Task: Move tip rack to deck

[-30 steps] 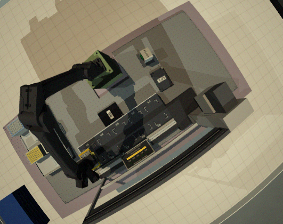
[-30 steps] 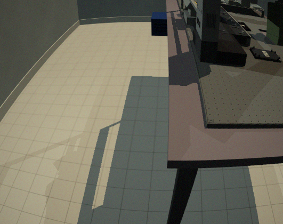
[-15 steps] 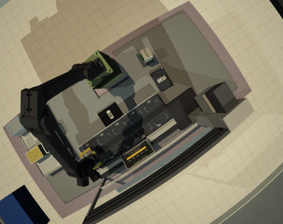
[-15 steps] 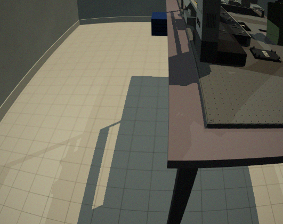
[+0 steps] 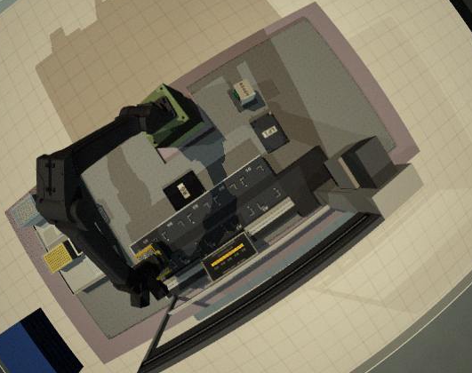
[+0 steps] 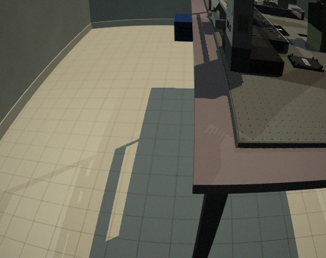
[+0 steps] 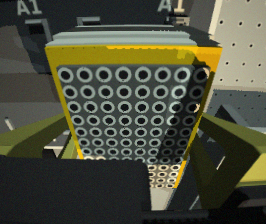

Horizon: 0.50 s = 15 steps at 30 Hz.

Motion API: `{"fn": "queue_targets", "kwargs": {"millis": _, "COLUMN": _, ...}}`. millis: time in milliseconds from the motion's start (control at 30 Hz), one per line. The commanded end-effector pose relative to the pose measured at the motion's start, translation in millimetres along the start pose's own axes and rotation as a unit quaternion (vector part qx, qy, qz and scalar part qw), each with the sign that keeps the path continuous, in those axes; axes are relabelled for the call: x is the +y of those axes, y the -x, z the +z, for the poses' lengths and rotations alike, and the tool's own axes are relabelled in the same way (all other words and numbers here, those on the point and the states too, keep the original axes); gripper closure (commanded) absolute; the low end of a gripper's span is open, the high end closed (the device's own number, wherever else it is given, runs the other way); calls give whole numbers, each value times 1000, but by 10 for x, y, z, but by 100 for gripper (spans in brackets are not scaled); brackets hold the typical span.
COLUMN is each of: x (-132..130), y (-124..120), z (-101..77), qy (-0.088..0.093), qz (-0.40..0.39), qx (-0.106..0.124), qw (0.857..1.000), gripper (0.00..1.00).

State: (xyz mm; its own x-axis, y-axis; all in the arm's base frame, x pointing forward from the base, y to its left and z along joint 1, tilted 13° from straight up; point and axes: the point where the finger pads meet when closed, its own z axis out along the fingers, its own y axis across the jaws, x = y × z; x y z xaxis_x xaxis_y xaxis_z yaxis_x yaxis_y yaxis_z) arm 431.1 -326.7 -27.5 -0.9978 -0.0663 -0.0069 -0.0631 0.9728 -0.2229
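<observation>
My gripper (image 7: 133, 111) (image 5: 156, 269) is shut on a yellow tip rack (image 7: 128, 115) (image 5: 145, 255), with an olive finger on each long side. The rack's top shows full rows of pale rings on a grey field. A pale strip runs across its far short end. In the overhead view it hangs over the end of the liquid handler's deck (image 5: 218, 197) nearest the shelf. Two engraved 'A1' marks (image 7: 29, 7) (image 7: 170, 5) and corner brackets show on the deck beyond the rack. I cannot tell whether the rack touches the deck.
The white shelf (image 5: 82, 274) at the table's left end carries another yellow rack (image 5: 58, 257) and a blue-grey rack (image 5: 24, 210). Two black stations (image 5: 183, 191) (image 5: 269, 132), the READY key (image 5: 244, 91), the green arm base (image 5: 171, 117) and a grey box (image 5: 364, 162) stand on the table.
</observation>
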Motion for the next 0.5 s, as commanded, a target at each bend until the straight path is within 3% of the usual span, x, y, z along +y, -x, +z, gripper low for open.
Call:
{"fn": "queue_targets", "kwargs": {"millis": 0, "x": -90, "y": 36, "z": 48, "qy": -5, "qz": 2, "qx": -9, "qw": 1000, "gripper": 100}}
{"fn": "queue_targets", "kwargs": {"millis": 100, "x": -68, "y": 61, "z": 92, "qy": -5, "qz": -1, "qx": -10, "qw": 1000, "gripper": 100}}
{"fn": "queue_targets", "kwargs": {"millis": 167, "x": -167, "y": 126, "z": -121, "qy": -19, "qz": 4, "qx": -27, "qw": 999, "gripper": 100}}
{"fn": "queue_targets", "kwargs": {"millis": 233, "x": -209, "y": 163, "z": -148, "qy": -22, "qz": 5, "qx": -31, "qw": 999, "gripper": 100}}
{"fn": "queue_targets", "kwargs": {"millis": 267, "x": -210, "y": 163, "z": -149, "qy": -23, "qz": 5, "qx": -31, "qw": 999, "gripper": 100}}
{"fn": "queue_targets", "kwargs": {"millis": 300, "x": -115, "y": 127, "z": -37, "qy": -12, "qz": 2, "qx": -18, "qw": 1000, "gripper": 100}}
{"fn": "queue_targets", "kwargs": {"millis": 467, "x": -115, "y": 126, "z": -37, "qy": -12, "qz": 2, "qx": -18, "qw": 1000, "gripper": 100}}
